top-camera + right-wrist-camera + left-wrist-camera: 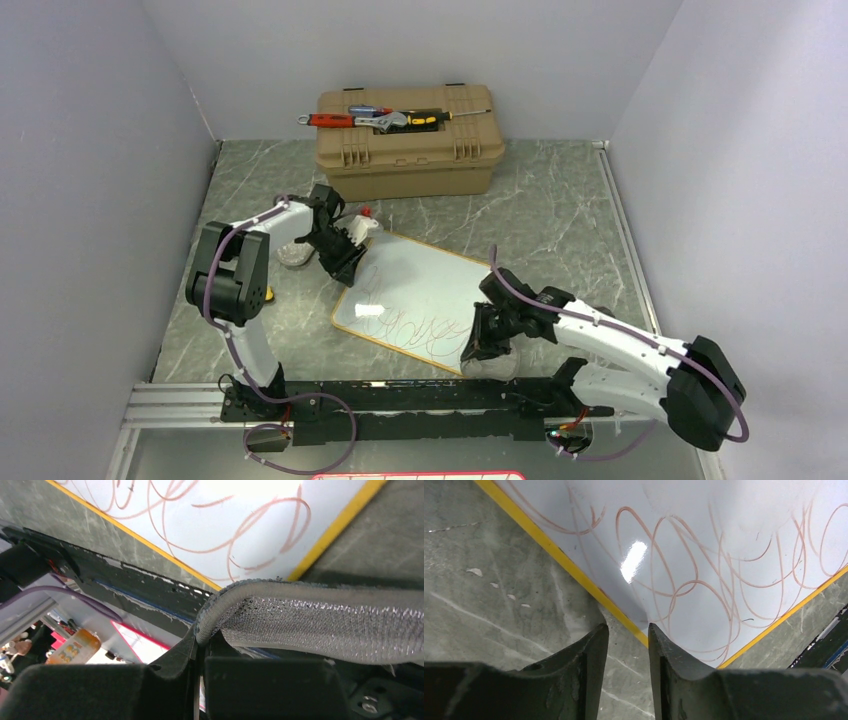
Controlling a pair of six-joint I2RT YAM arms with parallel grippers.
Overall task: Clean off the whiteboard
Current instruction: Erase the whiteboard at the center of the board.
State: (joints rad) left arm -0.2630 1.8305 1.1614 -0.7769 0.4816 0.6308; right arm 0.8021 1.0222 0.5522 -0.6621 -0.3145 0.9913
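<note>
1. At the middle of the counter (570,230) the whiteboard (425,280) is laid flat and askew. Reddish scribbles (410,325) are bunched along its 6 to 7 o'clock edge, and fainter loops are seen toward 10.
2. A grey cloth (320,625) is pinched by the right hand (480,348), its jaws pressed together on the fold, just at the board's 5 o'clock corner. Smudged, cleared patches are seen cutting off the scribbles, so wiping is judged to have already begun.
3. The left hand (628,630) is placed by the middle of the board's left edge, fingers partly spread, with the yellow rim running into the gap between them. Whether the rim is touched cannot be told.
4. For a clean wipe, the cloth should be pressed flat and drawn in overlapping passes from 5 o'clock toward 9. The board should be steadied at the far corner so that it is not pushed across the smooth counter.
5. A tan toolbox (405,150) is set at 12 o'clock, with a wrench (385,121) and screwdrivers on its lid. It is well apart from the board and is not in the way.
6. A small red-capped thing (366,213) is seen just beyond the 11 o'clock corner. Together with the left hand itself, it lies where long strokes would end, so passes should be stopped short of that corner.
</note>
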